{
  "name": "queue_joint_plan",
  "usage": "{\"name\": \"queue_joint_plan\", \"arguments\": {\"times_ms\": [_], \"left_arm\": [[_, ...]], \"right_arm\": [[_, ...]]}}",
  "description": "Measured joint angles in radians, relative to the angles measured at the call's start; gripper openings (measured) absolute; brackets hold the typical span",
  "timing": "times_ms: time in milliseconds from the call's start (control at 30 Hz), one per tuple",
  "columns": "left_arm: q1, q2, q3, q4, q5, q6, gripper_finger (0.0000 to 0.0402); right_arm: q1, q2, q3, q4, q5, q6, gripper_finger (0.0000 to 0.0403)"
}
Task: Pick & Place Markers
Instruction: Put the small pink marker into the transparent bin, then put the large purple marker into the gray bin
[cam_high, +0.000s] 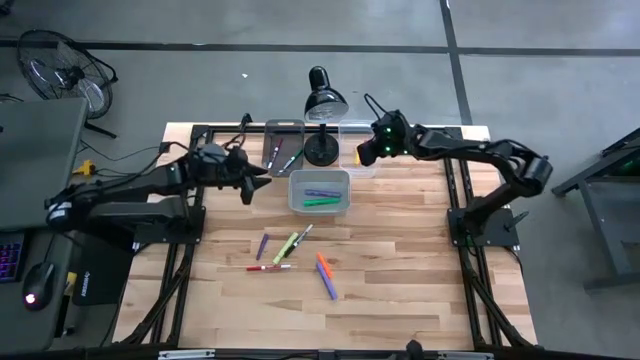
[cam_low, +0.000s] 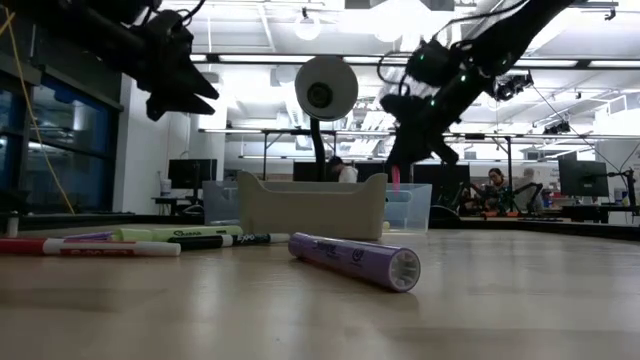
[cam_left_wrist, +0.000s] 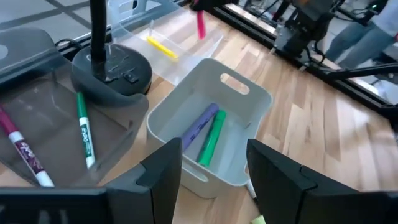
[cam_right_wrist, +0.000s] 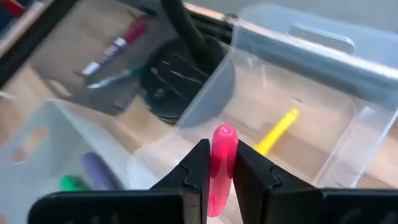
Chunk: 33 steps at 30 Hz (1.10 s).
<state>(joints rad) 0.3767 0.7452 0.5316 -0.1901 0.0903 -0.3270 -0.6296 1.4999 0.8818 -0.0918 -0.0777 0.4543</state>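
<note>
Right fingers (cam_right_wrist: 217, 165) pinch pink marker (cam_right_wrist: 221, 162) above clear bin (cam_right_wrist: 323, 81); left fingers (cam_left_wrist: 211, 180) spread.

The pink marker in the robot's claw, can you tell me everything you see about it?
The pink marker is a thin, smooth, plastic-looking pen with a rounded tip, bright pink all over. The right claw pinches it between two dark fingers, which are all that touch it. From table height it hangs upright in the air. It is over the clear bin, where one yellow marker lies. Its lower part is hidden by the claw.
</note>
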Motion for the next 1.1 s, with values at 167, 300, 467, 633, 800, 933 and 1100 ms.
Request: {"name": "queue_joint_plan", "arguments": {"times_ms": [167, 300, 467, 633, 800, 933, 1100], "left_arm": [[0.092, 0.000, 0.000, 0.021, 0.111, 0.028, 0.0177], [0.140, 0.000, 0.000, 0.017, 0.169, 0.043, 0.0177], [0.174, 0.000, 0.000, 0.015, 0.233, 0.057, 0.0177], [0.173, 0.006, 0.000, 0.014, 0.246, 0.072, 0.0177], [0.174, 0.006, 0.000, 0.014, 0.275, 0.088, 0.0177], [0.173, 0.006, 0.000, 0.014, 0.276, 0.095, 0.0177], [0.174, 0.006, 0.000, 0.014, 0.309, 0.098, 0.0177]], "right_arm": [[-0.035, 0.063, 0.000, 0.028, -0.008, 0.043, 0.0040], [-0.048, 0.086, 0.000, 0.046, -0.038, 0.052, 0.0047], [-0.052, 0.090, 0.000, 0.045, -0.049, 0.065, 0.0059], [-0.052, 0.090, 0.000, 0.044, -0.053, 0.064, 0.0061], [-0.052, 0.090, 0.000, 0.044, -0.051, 0.065, 0.0061], [-0.051, 0.090, 0.000, 0.044, -0.050, 0.069, 0.0062], [-0.051, 0.080, 0.000, 0.043, -0.077, 0.068, 0.0062]]}}
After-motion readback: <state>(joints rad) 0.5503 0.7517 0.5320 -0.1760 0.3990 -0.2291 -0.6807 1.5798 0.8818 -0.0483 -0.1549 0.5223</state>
